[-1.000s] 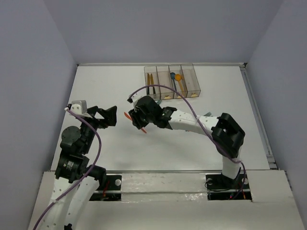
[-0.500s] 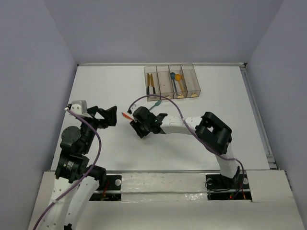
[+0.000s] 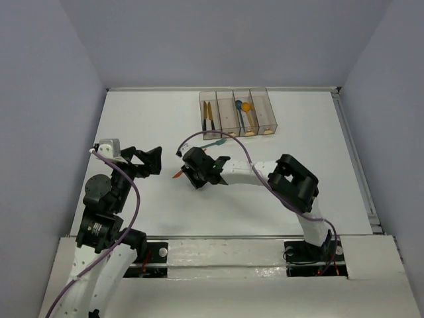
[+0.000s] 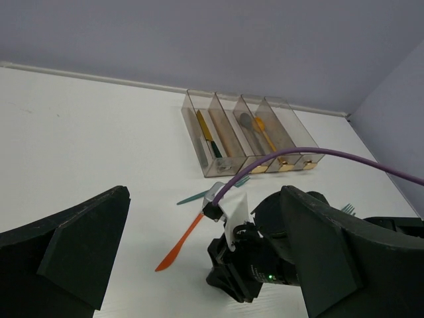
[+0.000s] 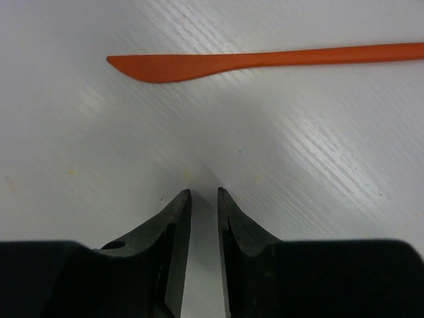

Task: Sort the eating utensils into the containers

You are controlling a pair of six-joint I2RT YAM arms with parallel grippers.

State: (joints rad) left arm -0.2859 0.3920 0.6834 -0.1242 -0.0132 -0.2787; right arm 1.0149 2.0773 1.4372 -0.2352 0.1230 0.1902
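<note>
Orange knife (image 5: 265,61) is judged the piece now being gone after. The right gripper's (image 5: 204,193) fingers (image 5: 175,218) are pinched nearly together, empty, just short of it on the worktop (image 5: 79,132); the containers (image 3: 262,106) stand well beyond. Next, the fingers must be parted and set astride it.
</note>
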